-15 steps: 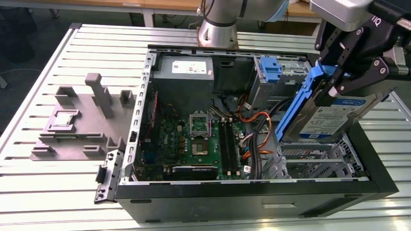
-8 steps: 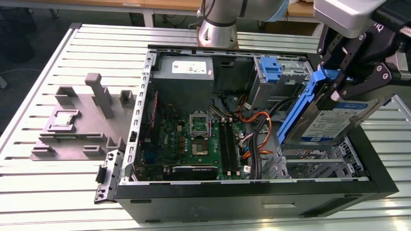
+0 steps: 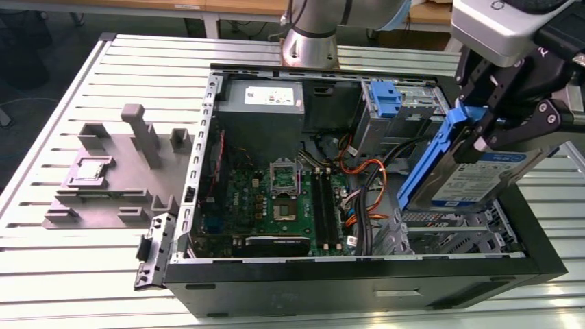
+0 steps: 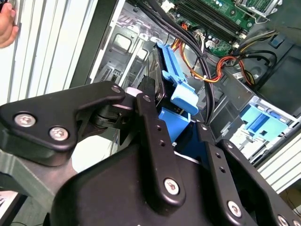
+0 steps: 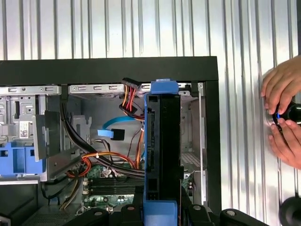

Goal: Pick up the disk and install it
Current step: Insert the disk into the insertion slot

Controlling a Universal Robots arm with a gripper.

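the gripper (image 3: 483, 133) hangs tilted over the open computer case (image 3: 347, 277) at the exterior view's right, clenched on the disk (image 3: 468, 177), which slants steeply, its lower end seemingly just above the case's inside.

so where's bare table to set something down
Bare slatted table lies at the exterior view's lower left, bordered by the grey fixture and the case. The case's inside is crowded: cables, and the gripper holding the disk.

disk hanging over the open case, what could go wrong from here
The claw holds the disk tilted above the case; it could slip or jam on the frame. Orange and black cables lie close beside it and might snag. A person's hands are on the table right beside the case.
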